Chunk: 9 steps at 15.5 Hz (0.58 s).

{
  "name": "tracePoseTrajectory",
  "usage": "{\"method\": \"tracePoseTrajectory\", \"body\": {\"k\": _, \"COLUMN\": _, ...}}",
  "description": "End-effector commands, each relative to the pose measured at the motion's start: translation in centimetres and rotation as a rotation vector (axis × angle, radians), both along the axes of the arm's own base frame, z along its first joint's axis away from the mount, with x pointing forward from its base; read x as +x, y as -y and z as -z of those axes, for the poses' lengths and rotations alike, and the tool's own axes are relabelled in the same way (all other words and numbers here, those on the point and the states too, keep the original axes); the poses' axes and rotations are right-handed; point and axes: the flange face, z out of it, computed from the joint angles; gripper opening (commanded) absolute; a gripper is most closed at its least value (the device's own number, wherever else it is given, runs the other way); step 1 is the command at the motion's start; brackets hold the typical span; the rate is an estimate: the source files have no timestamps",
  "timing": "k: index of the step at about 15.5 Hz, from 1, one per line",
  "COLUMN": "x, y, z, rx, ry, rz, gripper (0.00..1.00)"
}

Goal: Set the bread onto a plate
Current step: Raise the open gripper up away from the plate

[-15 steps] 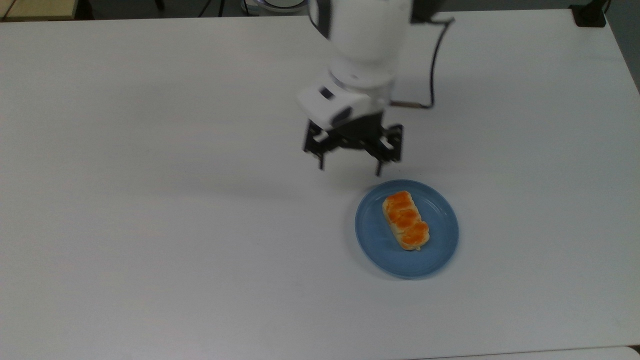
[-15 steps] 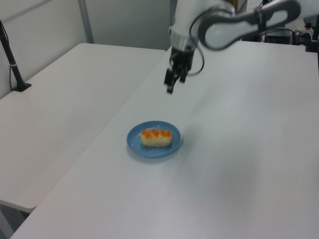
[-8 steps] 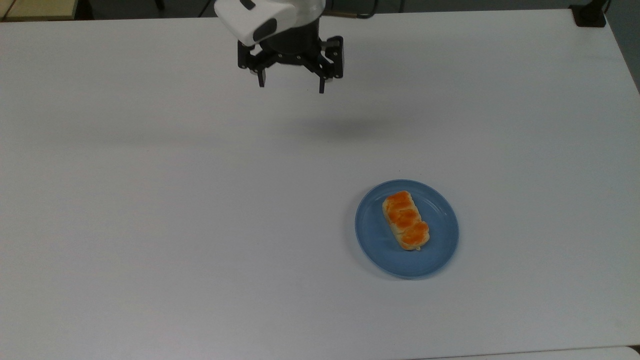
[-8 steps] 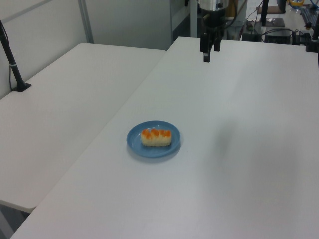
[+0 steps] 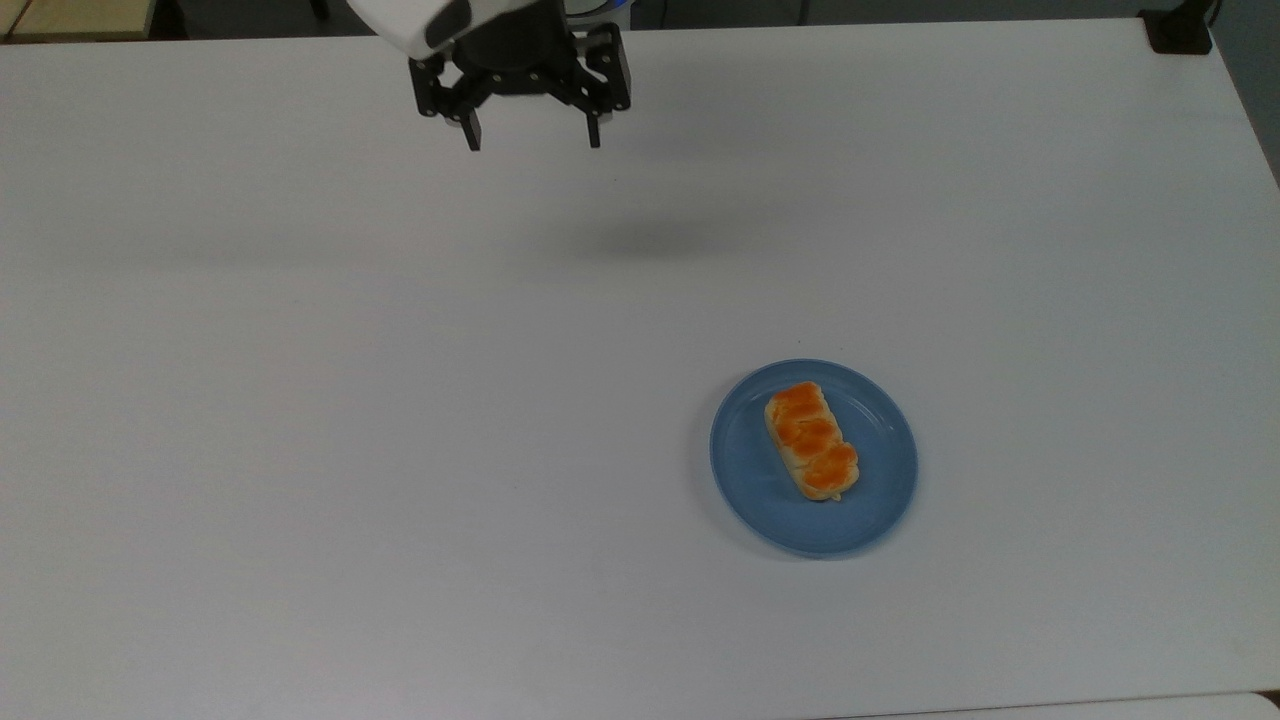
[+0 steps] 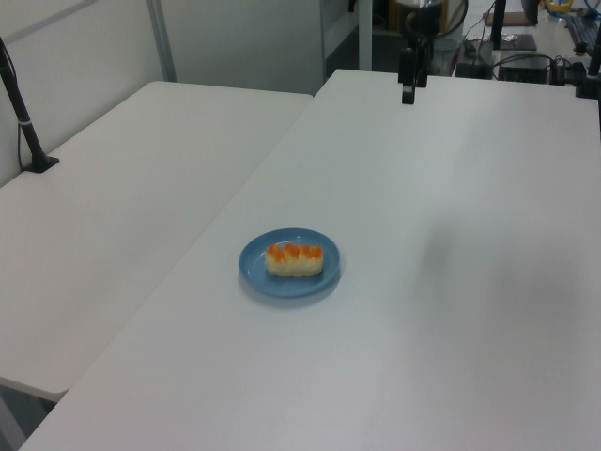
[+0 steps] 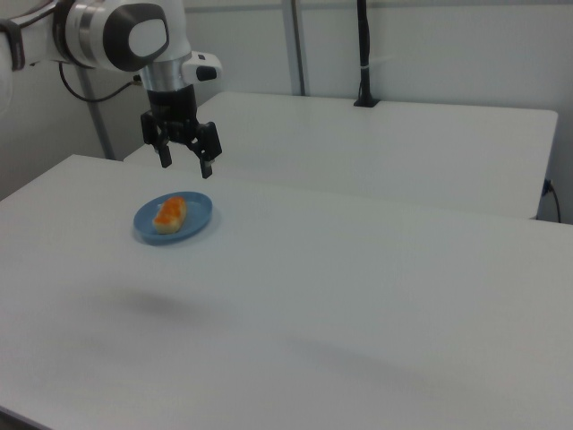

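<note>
The bread (image 5: 811, 440), an oblong bun with a glossy orange-brown top, lies on the light-blue plate (image 5: 880, 500) on the white table. It also shows as the bread (image 6: 294, 259) on the plate (image 6: 258, 272) in the left view, and as the bread (image 7: 169, 213) on the plate (image 7: 199, 219) in the right view. My gripper (image 5: 532, 138) hangs high above the table near the top view's upper edge, far from the plate, open and empty. The gripper (image 7: 185, 166) appears in the right view with its fingers spread; the gripper (image 6: 408, 94) is at the table's far end in the left view.
A second white table (image 6: 122, 197) stands beside this one in the left view. A black post (image 6: 23, 122) rises from its left edge. A black clamp (image 5: 1180, 30) sits at the top view's upper right corner. Cables and equipment lie beyond the far end.
The gripper rose from just above the plate and moved away toward the top view's upper left, staying open. The bread and plate have not moved.
</note>
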Motion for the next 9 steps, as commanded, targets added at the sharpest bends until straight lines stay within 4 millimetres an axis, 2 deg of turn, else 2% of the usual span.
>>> {"method": "tracePoseTrajectory", "body": {"k": 1, "x": -2.01, "y": 0.11, "z": -0.53, "rx": 0.032, "ry": -0.039, "rz": -0.014, "gripper": 1.00}}
{"method": "tracePoseTrajectory", "body": {"k": 9, "x": -1.95, "y": 0.31, "z": -0.89, "rx": 0.030, "ry": -0.027, "rz": -0.012, "gripper": 1.00}}
